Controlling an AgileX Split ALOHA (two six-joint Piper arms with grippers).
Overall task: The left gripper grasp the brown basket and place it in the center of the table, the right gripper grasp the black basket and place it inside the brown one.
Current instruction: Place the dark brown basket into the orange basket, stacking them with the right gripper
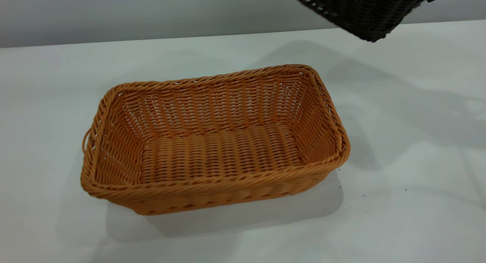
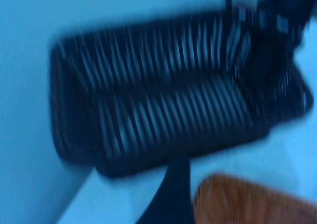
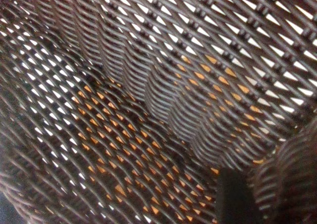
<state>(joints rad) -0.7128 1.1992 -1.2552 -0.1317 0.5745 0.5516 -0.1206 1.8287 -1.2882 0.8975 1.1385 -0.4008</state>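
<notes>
Hanging tilted above the far right corner of the brown basket [image 1: 212, 141]; black basket [image 1: 360, 12] risking catching that rim; right hand pinching its wall, seemingly; whether left hand is open or closed, impossible to tell.

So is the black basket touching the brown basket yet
Apart. The exterior view shows the black basket lifted, tilted at the upper right, with bare table between it and the brown basket resting below.
</notes>
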